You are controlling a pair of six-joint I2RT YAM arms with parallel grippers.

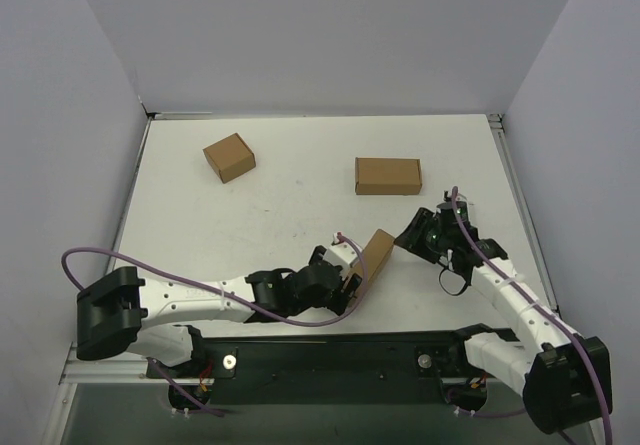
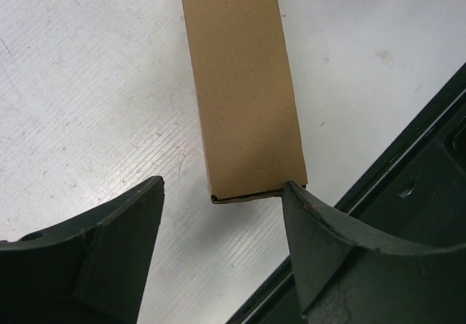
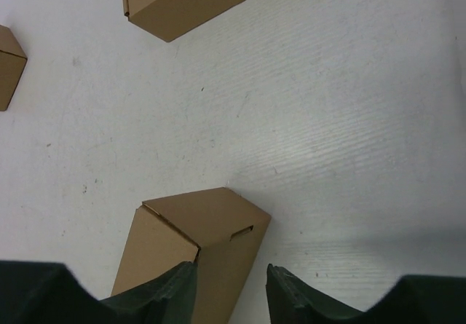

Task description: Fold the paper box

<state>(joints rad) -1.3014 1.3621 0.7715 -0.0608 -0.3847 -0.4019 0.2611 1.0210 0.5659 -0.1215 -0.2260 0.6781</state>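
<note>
The paper box [image 1: 376,252], plain brown and oblong, stands tilted on the white table between my two grippers. My left gripper [image 1: 352,283] is at its near end. In the left wrist view the box [image 2: 244,84] runs away from the open gripper [image 2: 224,186], and the right finger [image 2: 328,236] touches the box's near corner. My right gripper [image 1: 412,235] is at its far end. In the right wrist view the box [image 3: 211,229] shows a folded end with a tab slot. It lies under the open gripper [image 3: 229,287], partly between the fingers.
A second oblong brown box [image 1: 388,176] lies at the back right, also in the right wrist view [image 3: 189,0]. A smaller squarish carton [image 1: 229,157] sits at the back left. The black base rail [image 1: 340,350] runs along the near table edge. Grey walls enclose the table.
</note>
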